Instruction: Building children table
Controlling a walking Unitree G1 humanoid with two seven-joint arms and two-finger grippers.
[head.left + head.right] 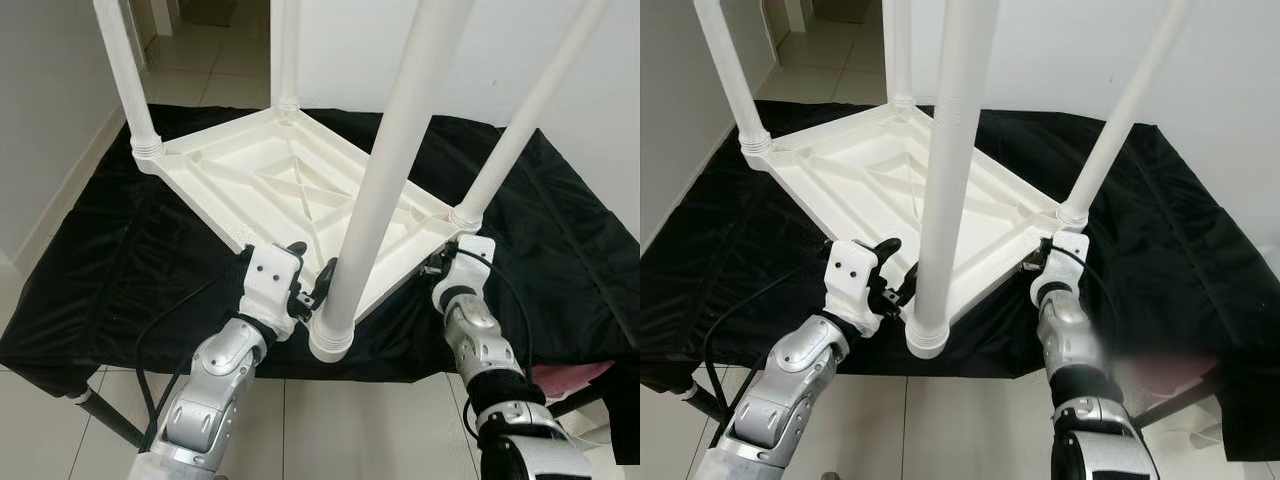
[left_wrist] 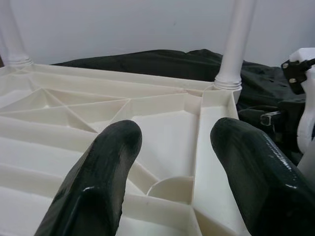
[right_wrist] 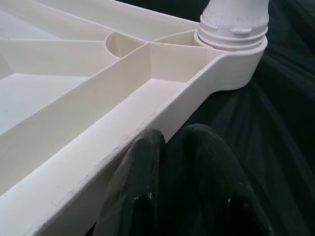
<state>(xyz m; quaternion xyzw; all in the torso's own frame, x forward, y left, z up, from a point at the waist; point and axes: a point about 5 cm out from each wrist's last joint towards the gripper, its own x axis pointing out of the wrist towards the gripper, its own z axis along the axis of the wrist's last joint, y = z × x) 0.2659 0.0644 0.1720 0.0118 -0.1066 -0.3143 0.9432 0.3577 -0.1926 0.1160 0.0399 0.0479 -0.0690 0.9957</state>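
Tabletop (image 1: 290, 185) of white moulded plastic lies upside down on a black cloth (image 1: 540, 230), four legs (image 1: 385, 170) up; it looks light, stiff and slick, best held by its ribbed rim. Left gripper (image 1: 312, 275) is spread at the near corner, while right gripper (image 3: 170, 167), fingers together, is beside the edge.

black cloth (image 1: 560, 230) draped over low stand | tiled floor (image 1: 190, 70) | white wall (image 1: 480, 50) | pink item (image 1: 575, 380) under cloth edge

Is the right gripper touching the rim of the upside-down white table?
Cannot tell. In the right wrist view the right gripper sits with fingers together right against the table rim, low on the black cloth, but no clear contact or gap shows.
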